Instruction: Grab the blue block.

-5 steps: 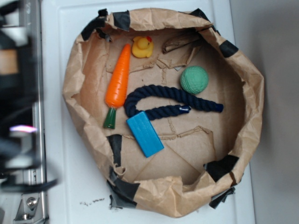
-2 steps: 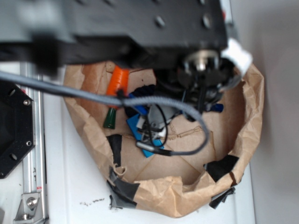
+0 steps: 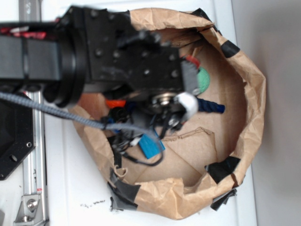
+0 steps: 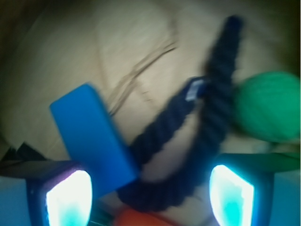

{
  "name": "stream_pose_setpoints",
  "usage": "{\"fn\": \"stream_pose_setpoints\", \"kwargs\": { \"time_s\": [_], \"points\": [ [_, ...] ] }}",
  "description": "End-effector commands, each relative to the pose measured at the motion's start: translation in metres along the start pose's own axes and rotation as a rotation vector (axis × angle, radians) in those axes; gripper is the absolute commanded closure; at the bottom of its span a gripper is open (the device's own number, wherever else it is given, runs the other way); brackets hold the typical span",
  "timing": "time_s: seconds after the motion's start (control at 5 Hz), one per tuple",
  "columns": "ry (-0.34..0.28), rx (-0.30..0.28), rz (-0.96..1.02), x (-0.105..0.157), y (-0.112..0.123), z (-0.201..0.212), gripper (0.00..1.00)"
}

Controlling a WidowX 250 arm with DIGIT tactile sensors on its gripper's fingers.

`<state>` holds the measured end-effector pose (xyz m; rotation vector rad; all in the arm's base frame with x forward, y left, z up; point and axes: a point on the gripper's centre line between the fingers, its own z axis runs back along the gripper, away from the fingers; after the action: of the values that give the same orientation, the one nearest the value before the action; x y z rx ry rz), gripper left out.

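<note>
Wrist view is blurred, yet it gives what the exterior view hides: the flat sky-blue rectangular block (image 4: 91,136) is seen whole, lying on the brown paper floor at lower left, its near end just above the left glowing fingertip (image 4: 69,200). The dark navy twisted rope (image 4: 197,132) is seen curving from the top right down to the bottom centre, where its loop meets the block's near end; whether they touch cannot be told. A round green ball (image 4: 268,106) is seen at the right, beside the rope, and a sliver of orange (image 4: 141,219) at the bottom edge. The gripper (image 4: 150,197) is shown with its two fingers spread wide apart, nothing between them but the rope's loop and the block's corner behind.

In the exterior view the black robot arm (image 3: 117,56) is laid across the upper left and covers most of the contents. The crumpled brown paper bag with black tape patches (image 3: 249,94), rolled down into a bowl on the white surface (image 3: 70,188), is seen as the container. Within it only a corner of the blue block (image 3: 153,147), a short end of the rope (image 3: 211,106), an edge of the green ball (image 3: 204,80) and a strip of orange (image 3: 115,102) are left visible below and beside the arm. The fingers cannot be made out there.
</note>
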<state>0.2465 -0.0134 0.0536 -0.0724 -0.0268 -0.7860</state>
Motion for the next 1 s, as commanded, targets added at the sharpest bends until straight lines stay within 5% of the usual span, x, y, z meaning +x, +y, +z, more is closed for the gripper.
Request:
{"fn": "stream_pose_setpoints", "kwargs": {
  "time_s": [0.0,0.4,0.6,0.8],
  "points": [
    [-0.124,0.01,-0.246,0.017,-0.034,-0.013,0.0],
    [-0.023,0.076,-0.284,0.029,-0.044,-0.06,0.0],
    [-0.021,0.102,-0.222,0.031,-0.037,-0.052,1.0],
    [-0.081,0.135,0.014,0.03,-0.004,0.001,1.0]
  ]
}}
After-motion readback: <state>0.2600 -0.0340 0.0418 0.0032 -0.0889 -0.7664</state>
